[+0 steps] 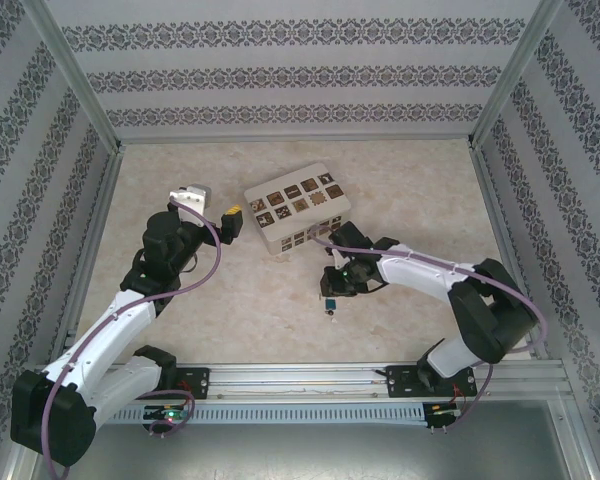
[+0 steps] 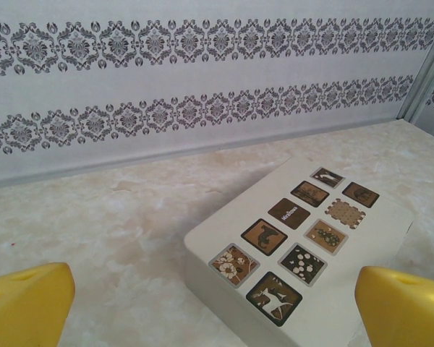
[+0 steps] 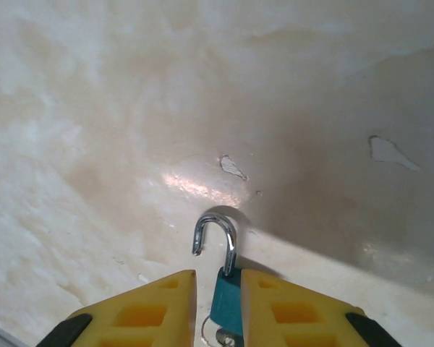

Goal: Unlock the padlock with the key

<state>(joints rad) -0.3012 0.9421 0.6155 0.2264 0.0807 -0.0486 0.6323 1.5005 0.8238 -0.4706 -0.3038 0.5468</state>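
Observation:
The padlock (image 3: 226,303) lies on the marble table, blue body toward me, its silver shackle (image 3: 220,233) swung open with one end free. My right gripper (image 3: 218,300) straddles the body: the right finger (image 3: 289,311) touches it, the left finger (image 3: 148,307) stands a small gap away. A silvery bit with a thin wire ring, the key (image 3: 222,337), shows at the body's bottom end. From above, the padlock (image 1: 332,307) lies just in front of the right gripper (image 1: 334,287). My left gripper (image 1: 230,222) hangs wide open by the white box, nothing between its fingers (image 2: 29,303).
The white box (image 1: 298,208) with brown patterned squares sits mid-table, its near corner (image 2: 202,249) just ahead of the left gripper. Patterned walls enclose the table on three sides. A metal rail (image 1: 300,378) runs along the near edge. Chipped spots (image 3: 390,152) mark the tabletop.

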